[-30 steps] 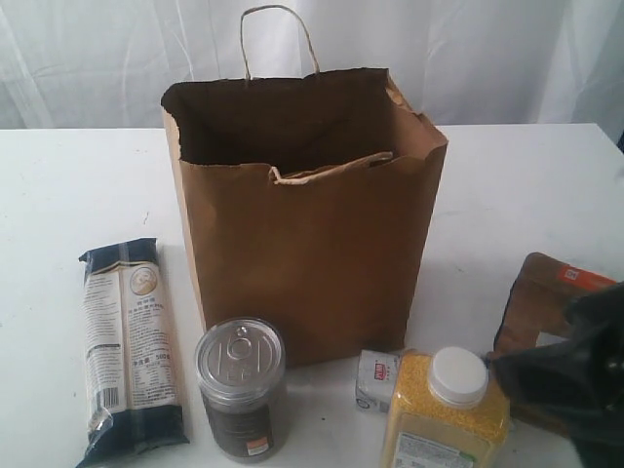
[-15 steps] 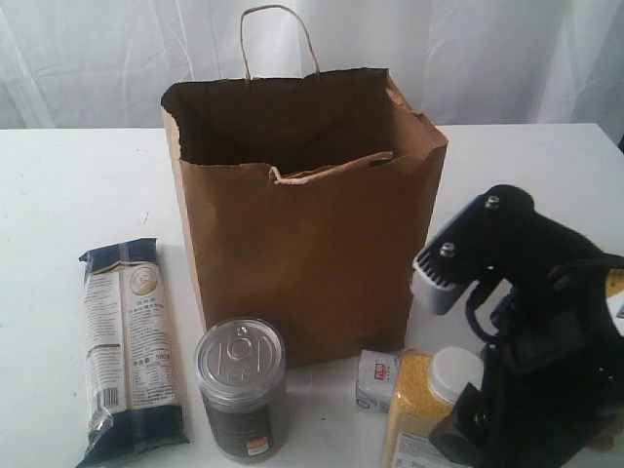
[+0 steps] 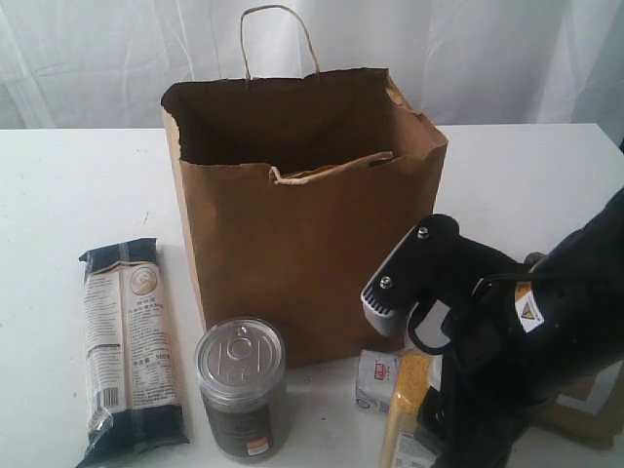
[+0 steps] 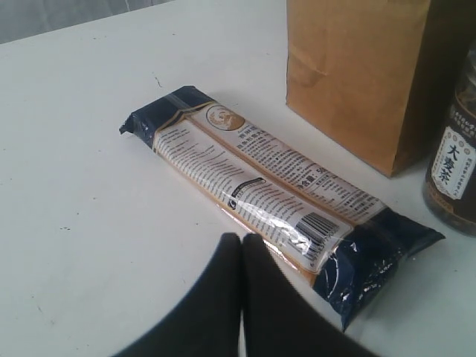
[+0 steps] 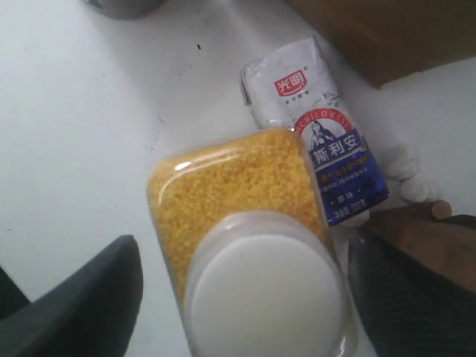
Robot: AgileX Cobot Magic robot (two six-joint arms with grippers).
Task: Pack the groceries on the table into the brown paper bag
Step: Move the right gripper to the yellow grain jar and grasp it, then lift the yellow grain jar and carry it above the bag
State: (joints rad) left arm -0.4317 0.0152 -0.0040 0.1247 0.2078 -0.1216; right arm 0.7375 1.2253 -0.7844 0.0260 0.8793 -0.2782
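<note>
Right fingers (image 5: 82,297): spread wide, one on each side of the white cap; a gap shows on both sides and nothing is gripped.
Right gripper (image 5: 245,297): poised directly above the clear white-capped bottle of yellow grain (image 5: 238,178), pointing down at it.
Left fingers (image 4: 256,297): pressed together, nothing between them.
Left gripper (image 4: 239,245): above bare table, just beside the near end of the long dark-blue noodle packet (image 4: 275,201); not touching it.
Bottle: upright on the table, in front of the bag's right corner, largely hidden by the black right arm (image 3: 487,331) in the exterior view.
Small white-and-blue foil packet (image 5: 320,126): lying flat, touching the bottle's side, between bottle and bag.
Dark can with silver pull-tab lid (image 3: 241,385): upright, near the bag's front, to the right of the noodle packet.
Noodle packet: flat, left of the bag.
Brown pouch (image 3: 595,400): partly hidden behind the right arm.
Tall kraft-brown paper bag with twisted handles (image 3: 312,244): upright, mouth open, mid-table.
Wide white tabletop (image 3: 78,175): carries all the items.
</note>
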